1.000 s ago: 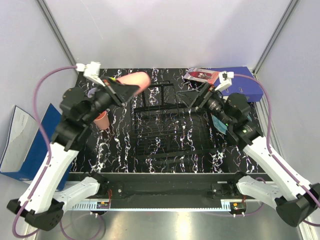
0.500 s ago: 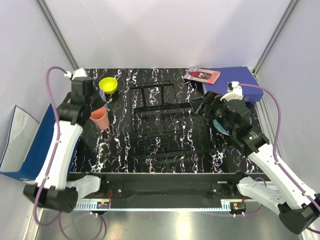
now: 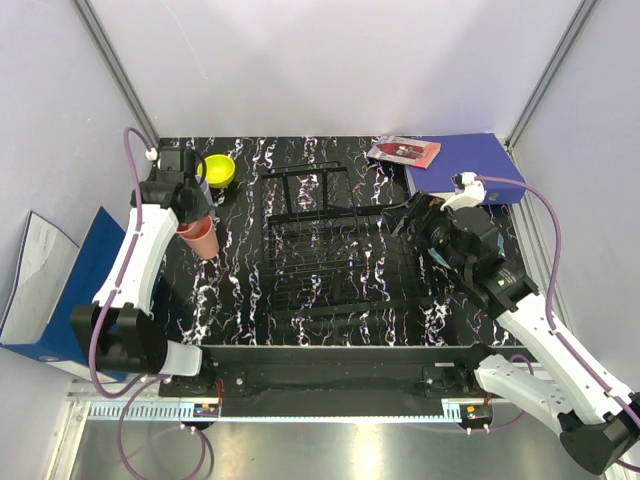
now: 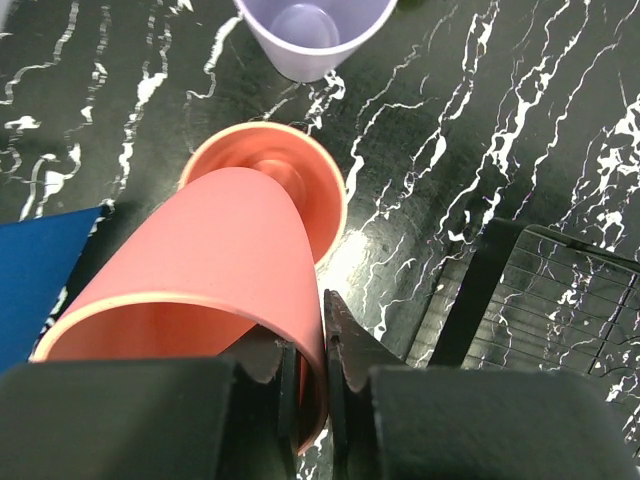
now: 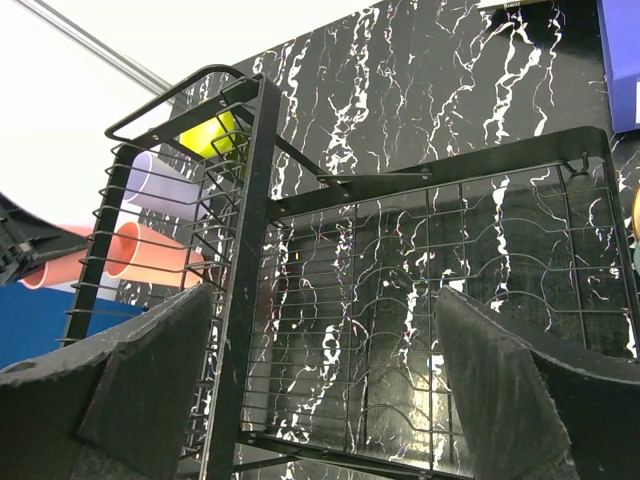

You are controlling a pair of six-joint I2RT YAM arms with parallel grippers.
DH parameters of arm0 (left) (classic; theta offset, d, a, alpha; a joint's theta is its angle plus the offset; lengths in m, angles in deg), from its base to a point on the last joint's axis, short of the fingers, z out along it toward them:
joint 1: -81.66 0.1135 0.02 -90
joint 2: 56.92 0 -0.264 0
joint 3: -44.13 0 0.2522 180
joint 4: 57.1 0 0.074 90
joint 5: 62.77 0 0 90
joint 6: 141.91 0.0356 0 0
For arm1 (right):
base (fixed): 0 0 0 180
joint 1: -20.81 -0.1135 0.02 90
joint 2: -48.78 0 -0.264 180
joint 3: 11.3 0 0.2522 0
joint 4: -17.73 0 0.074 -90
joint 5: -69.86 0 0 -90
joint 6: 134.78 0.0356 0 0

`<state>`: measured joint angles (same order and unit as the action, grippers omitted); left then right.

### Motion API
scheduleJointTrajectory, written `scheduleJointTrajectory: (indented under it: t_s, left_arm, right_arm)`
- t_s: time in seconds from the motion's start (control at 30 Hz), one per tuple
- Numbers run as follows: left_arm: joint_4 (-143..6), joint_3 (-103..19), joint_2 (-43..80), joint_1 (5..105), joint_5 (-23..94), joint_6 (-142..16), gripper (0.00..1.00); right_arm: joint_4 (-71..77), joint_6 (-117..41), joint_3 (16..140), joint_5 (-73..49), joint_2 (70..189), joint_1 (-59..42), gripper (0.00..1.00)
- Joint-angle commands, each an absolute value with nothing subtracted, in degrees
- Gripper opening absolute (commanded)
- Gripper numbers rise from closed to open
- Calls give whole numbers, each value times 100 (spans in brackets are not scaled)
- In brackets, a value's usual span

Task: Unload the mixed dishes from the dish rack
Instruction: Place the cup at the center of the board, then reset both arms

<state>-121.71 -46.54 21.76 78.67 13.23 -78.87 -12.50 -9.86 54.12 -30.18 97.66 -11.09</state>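
Note:
My left gripper [image 4: 312, 345] is shut on the rim of a pink cup [image 4: 190, 270], which it holds tilted with one finger inside and one outside. The cup's base hangs over the mouth of a second pink cup [image 4: 292, 185] that stands upright on the table. Just behind stands the lavender cup [image 4: 315, 25]. From above, my left gripper [image 3: 195, 205] is at the table's left, above the standing pink cup [image 3: 203, 240] and beside the yellow bowl [image 3: 217, 170]. The black dish rack [image 3: 330, 250] lies mid-table. My right gripper [image 5: 325, 390] hovers open at its right side [image 3: 405, 215].
A blue binder [image 3: 465, 165] and a red-patterned booklet [image 3: 403, 150] lie at the back right. Another blue binder [image 3: 60, 280] leans off the table's left edge. Through the rack's upright divider [image 5: 240, 250] the right wrist view shows the bowl [image 5: 215, 130] and the cups.
My left arm has swung from behind the rack to the left, carrying the pink cup down over the standing pink cup. My right arm drew back slightly, still open.

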Motion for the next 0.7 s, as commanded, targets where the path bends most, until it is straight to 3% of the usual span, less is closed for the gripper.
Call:
scheduleJointTrajectory:
  t_s: [0.0,0.17,0.23,0.27,0.3,0.47,0.53,0.67]
  left_arm:
    - [-11823,-4970,2367,7937,1554,-7810,0]
    - [-11718,-4953,2631,7946,1659,-7845,0]
    - [-11727,-4926,2631,7946,1581,-7845,6]
    - [-11718,-4926,2571,7955,1545,-7863,15]
    - [-11718,-4970,2518,7955,1475,-7863,32]
    - [-11840,-5618,2132,7955,1413,-7942,71]
    - [-11902,-5857,2008,7946,1457,-7986,96]
    - [-11973,-6157,1491,7779,1598,-8222,99]
  right_arm:
    - [-1150,-1112,5397,-3174,9765,-1127,100]
    - [-1133,-1129,5352,-3156,9809,-1127,100]
    - [-1133,-1156,5335,-3165,9826,-1127,100]
    - [-1133,-1173,5352,-3165,9835,-1127,100]
    - [-1124,-1182,5344,-3165,9844,-1127,100]
    - [-1097,-1173,5387,-3147,9923,-1127,100]
    - [-1106,-1182,5414,-3165,9923,-1127,100]
    - [-1115,-1287,5449,-3305,9897,-1127,100]
